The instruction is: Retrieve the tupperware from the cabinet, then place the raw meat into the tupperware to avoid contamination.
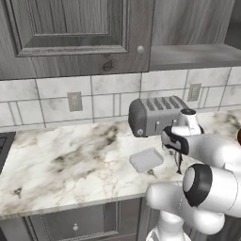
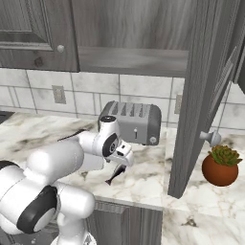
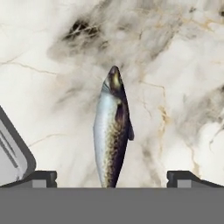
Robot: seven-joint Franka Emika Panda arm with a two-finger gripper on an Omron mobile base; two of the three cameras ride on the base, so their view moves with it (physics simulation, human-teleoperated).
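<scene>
The raw meat, a slender dark fish with a silvery side, lies on the marble counter in front of the toaster. My gripper points down right over it and is open. Its fingertips stand wide apart on either side of the fish, touching nothing. From the base views the gripper hangs just above the fish. The tupperware, empty, sits on the counter just left of the fish. The cabinet has one door swung open.
A grey four-slot toaster stands against the tiled wall behind the gripper. A potted succulent sits right of the open door. The cabinet's left door is closed. A stove edge shows at far left.
</scene>
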